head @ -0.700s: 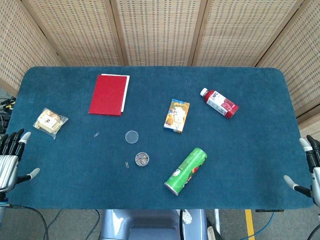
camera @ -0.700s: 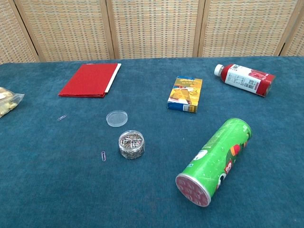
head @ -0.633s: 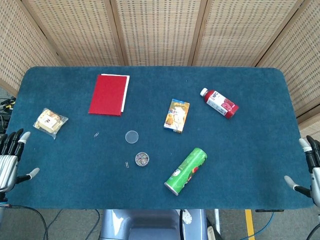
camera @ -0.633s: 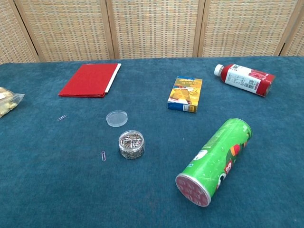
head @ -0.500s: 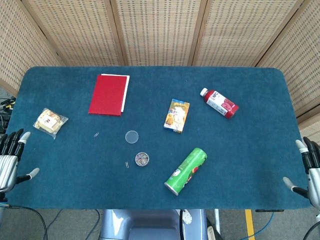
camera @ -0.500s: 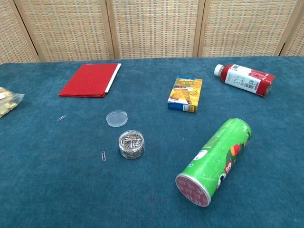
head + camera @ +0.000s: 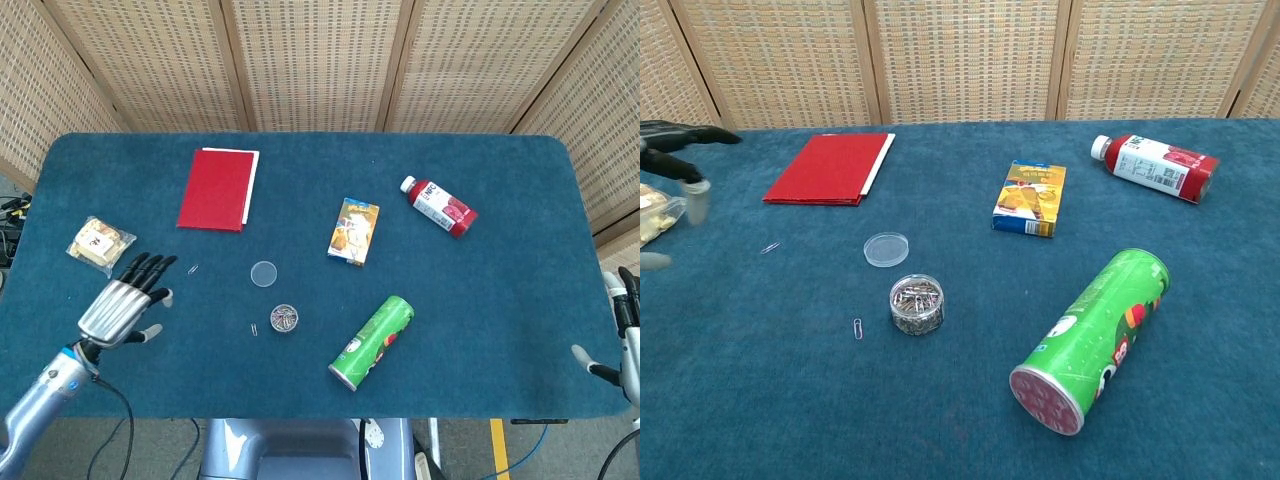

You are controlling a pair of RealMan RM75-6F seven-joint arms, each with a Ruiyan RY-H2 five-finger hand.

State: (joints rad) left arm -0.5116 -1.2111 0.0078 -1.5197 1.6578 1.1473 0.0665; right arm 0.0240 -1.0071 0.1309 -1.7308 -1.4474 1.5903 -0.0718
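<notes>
over the near-left part of the bench (image 7: pixel 480 330), hovering with fingers spread and gripping nothing: left robot hand (image 7: pixel 122 303). lying just beyond its fingertips, a loose paper clip (image 7: pixel 192 269); sitting just to its left, a snack bag (image 7: pixel 99 242), clear wrapper, pale pieces and a label showing inside. risking a brush against that bag, or a flick of the thin clip across the cloth, given fingers so wide for something so small and flat. waiting at the right edge of the bench, likewise spread and holding nothing: right robot hand (image 7: pixel 622 335).
</notes>
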